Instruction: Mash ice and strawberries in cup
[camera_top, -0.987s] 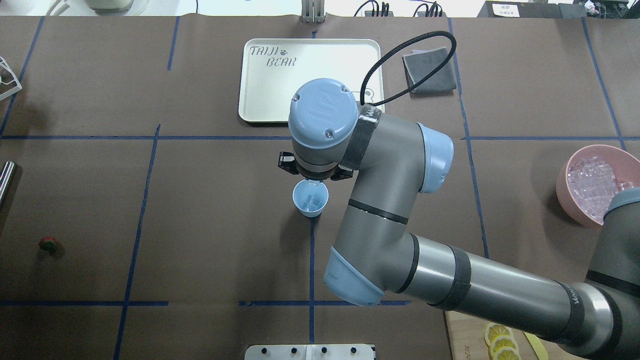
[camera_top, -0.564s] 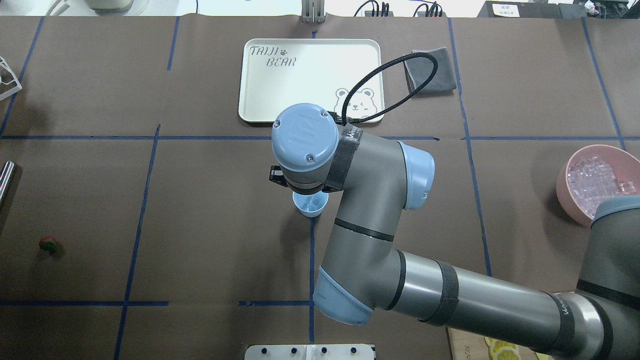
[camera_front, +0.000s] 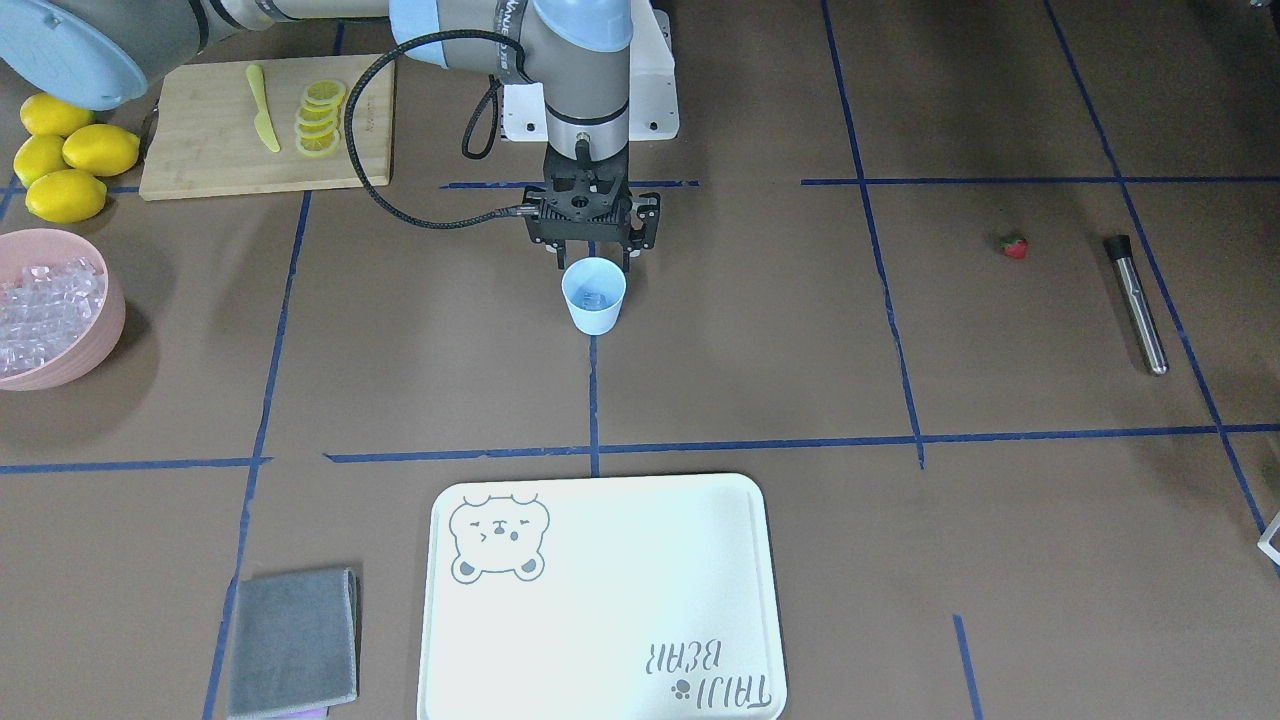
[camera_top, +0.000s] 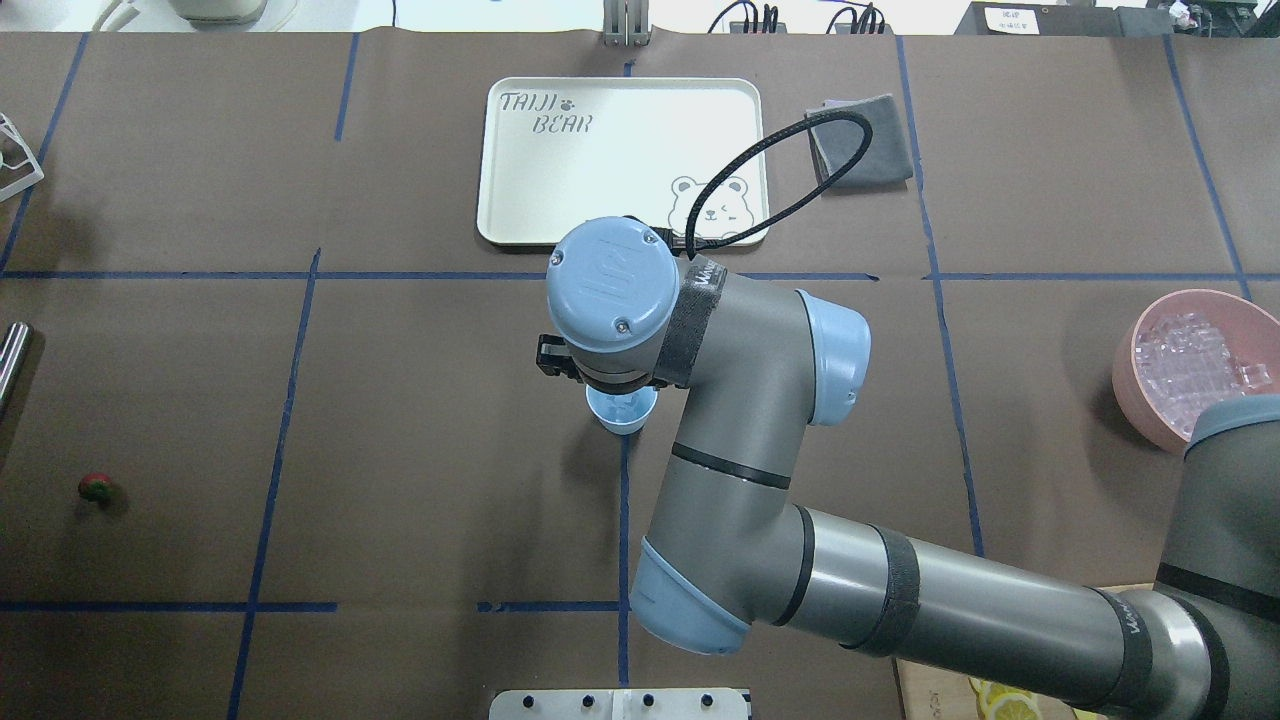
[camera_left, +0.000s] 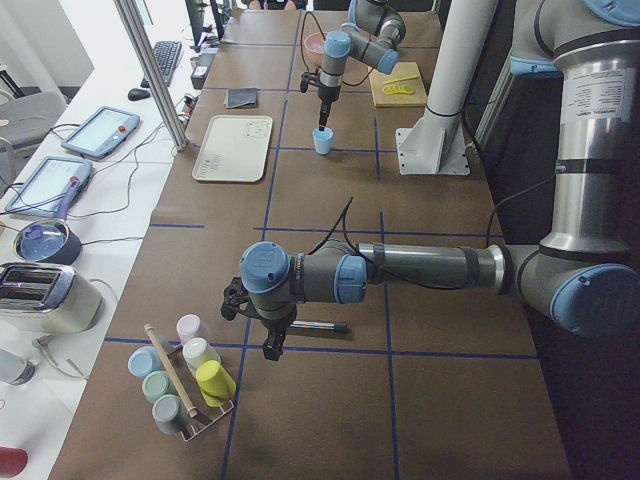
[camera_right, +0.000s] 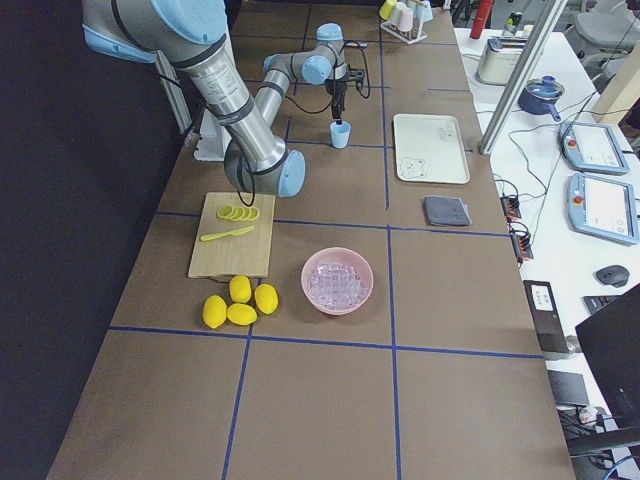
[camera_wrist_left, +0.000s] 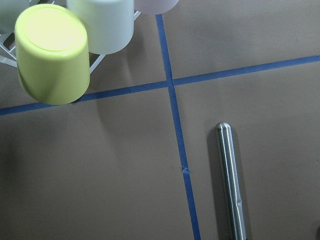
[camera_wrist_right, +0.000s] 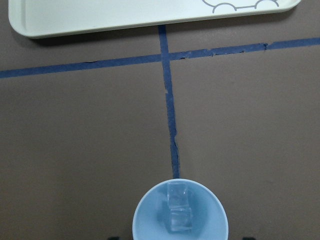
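Observation:
The pale blue cup (camera_front: 594, 297) stands at the table's middle on a blue tape line, with clear ice (camera_wrist_right: 179, 210) cubes in its bottom. My right gripper (camera_front: 594, 260) hangs open just above and behind its rim, holding nothing; the wrist hides part of the cup (camera_top: 622, 411) from overhead. More ice (camera_top: 1193, 362) fills a pink bowl (camera_front: 95, 335) on my right. The strawberry (camera_top: 96, 488) lies alone far to my left. My left gripper (camera_left: 268, 345) shows only in the exterior left view, above a metal rod (camera_wrist_left: 231, 180); it is open.
A cream tray (camera_top: 520, 215) lies beyond the cup, a grey cloth (camera_top: 860, 140) beside it. A cutting board (camera_front: 200, 150) with lemon slices and a knife, plus whole lemons (camera_front: 65, 165), sit near my right base. A rack of cups (camera_left: 190, 375) stands at my left.
My right wrist has drawn back a little toward the robot and slightly left, now covering more of the cup. The cup and strawberry have stayed put.

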